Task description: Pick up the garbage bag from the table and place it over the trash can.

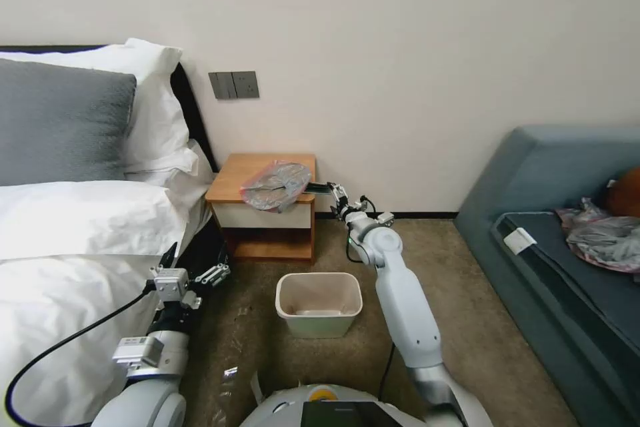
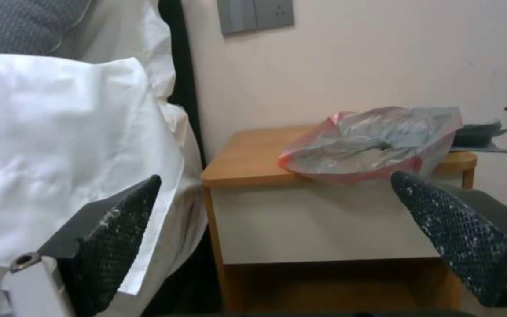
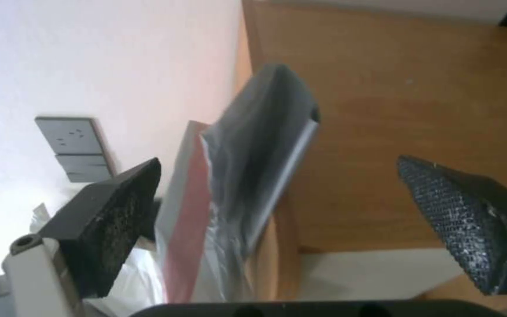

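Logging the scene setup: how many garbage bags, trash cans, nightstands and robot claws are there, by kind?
garbage bag: 1
trash can: 1
nightstand: 1
claws: 2, left claw open by the bed, right claw open at the bag
Total: 5

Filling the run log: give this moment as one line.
right claw: open, at garbage bag | bag: on table | trash can: unlined | left claw: open, by bed

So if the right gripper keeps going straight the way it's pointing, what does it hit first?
Most likely the garbage bag. The right gripper is open at the right edge of the table, and the bag's grey plastic already hangs between its fingers. Beyond it is the tabletop, though depth is hard to judge.
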Motion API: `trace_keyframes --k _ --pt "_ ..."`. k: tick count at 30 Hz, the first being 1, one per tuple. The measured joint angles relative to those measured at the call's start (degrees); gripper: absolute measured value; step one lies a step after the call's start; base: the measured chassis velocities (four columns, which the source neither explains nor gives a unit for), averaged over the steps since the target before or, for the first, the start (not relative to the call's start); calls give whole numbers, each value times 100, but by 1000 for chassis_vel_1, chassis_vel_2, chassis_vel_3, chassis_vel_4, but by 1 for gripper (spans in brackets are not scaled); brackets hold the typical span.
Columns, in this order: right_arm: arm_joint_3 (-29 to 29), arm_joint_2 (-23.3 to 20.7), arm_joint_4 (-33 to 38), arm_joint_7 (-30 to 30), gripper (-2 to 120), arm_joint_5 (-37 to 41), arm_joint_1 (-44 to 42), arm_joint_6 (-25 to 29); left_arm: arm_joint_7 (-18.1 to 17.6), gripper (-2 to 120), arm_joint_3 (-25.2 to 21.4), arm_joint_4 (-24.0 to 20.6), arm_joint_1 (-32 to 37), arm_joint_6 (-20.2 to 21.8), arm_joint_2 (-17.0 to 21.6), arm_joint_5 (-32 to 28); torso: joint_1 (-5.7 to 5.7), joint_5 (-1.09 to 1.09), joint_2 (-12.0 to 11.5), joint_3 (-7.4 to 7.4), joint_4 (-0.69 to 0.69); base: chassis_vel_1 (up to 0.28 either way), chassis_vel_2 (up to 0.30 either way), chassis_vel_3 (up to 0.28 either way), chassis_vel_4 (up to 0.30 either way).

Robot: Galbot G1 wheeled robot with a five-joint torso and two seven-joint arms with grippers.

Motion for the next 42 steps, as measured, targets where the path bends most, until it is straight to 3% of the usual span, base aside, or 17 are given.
trace_keyframes --k 24,32,42 --pt "-42 141 -947 -338 97 -68 636 -46 29 100 76 5 153 -189 -189 154 0 0 0 0 0 0 0 0 0" --pt "-78 179 -993 -359 63 -14 676 -17 31 100 68 6 155 -206 -214 163 0 0 0 0 0 0 0 0 0" --pt "-96 197 -1038 -412 31 -51 694 8 36 100 63 6 132 -229 -215 168 0 0 0 0 0 0 0 0 0"
